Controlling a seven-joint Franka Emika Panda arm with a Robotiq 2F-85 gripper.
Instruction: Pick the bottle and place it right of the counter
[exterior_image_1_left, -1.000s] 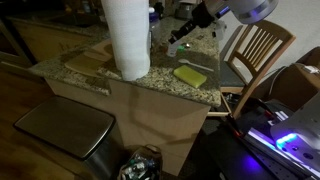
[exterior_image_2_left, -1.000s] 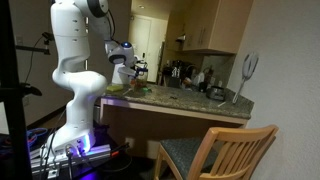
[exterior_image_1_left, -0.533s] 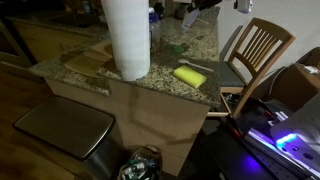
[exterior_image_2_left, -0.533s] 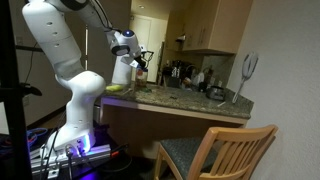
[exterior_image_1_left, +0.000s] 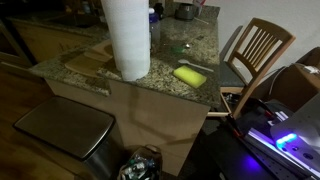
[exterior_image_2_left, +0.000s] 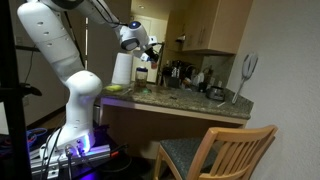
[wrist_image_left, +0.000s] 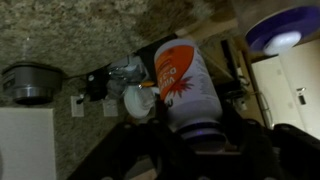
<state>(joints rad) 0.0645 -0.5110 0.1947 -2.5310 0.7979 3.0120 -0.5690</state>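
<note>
The white Panda arm (exterior_image_2_left: 62, 55) rears up from its base in an exterior view, its upper links arched high over the shoulder and the forearm reaching out to the wrist (exterior_image_2_left: 130, 37). The dark gripper (exterior_image_2_left: 148, 52) juts from the wrist's far end, held aloft, jaws clamped on the bottle (wrist_image_left: 183, 85) (the wrist view shows it wedged between the dark fingers (wrist_image_left: 140, 150), cap end nearest the palm).

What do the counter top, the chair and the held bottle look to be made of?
The counter top looks like polished stone, likely granite: speckled grey-brown, with a sheen. The chair seems varnished light wood, with slats. The bottle is probably smooth white plastic with orange print; blur leaves it open.
</note>
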